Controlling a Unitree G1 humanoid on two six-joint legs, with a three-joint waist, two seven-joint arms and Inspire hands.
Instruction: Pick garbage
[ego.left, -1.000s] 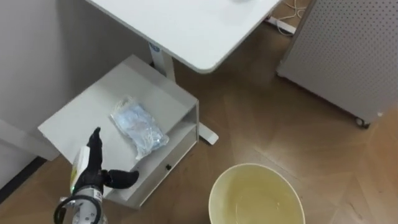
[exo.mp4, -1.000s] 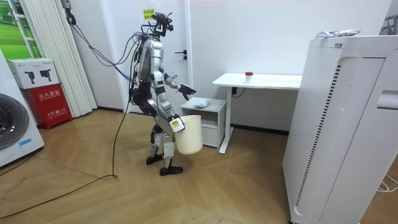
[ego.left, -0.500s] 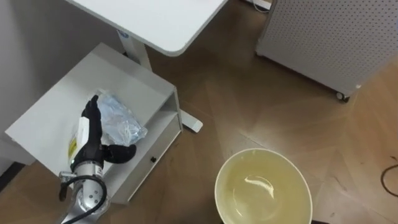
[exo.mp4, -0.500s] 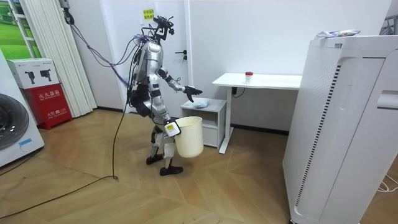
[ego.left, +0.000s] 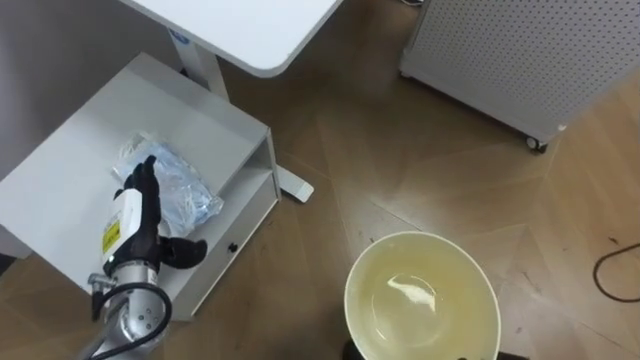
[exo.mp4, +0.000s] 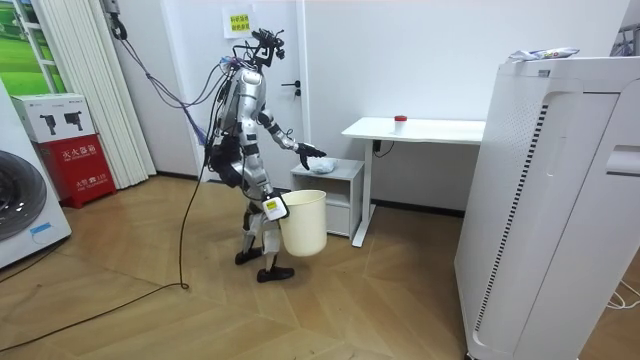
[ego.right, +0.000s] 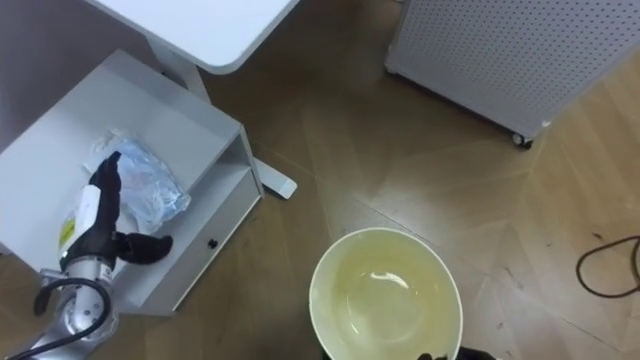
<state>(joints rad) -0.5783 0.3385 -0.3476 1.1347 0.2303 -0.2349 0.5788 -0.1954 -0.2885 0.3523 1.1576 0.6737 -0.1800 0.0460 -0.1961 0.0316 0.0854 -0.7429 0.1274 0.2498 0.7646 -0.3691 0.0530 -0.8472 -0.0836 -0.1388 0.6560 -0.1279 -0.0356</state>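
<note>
Room view is showing the right hand (exo.mp4: 273, 207) at the rim of the cream bucket (exo.mp4: 303, 222), its grasp too small to make out. On the white cabinet (ego.left: 70, 150), part of the crumpled plastic bag (ego.left: 190, 193) is lying hidden beneath the left hand (ego.left: 140, 215). That hand is reaching out flat, fingers straight and thumb spread, gripping nothing; whether it is touching the bag is unclear. A second ago it was hovering short of the bag, near the cabinet's front edge.
</note>
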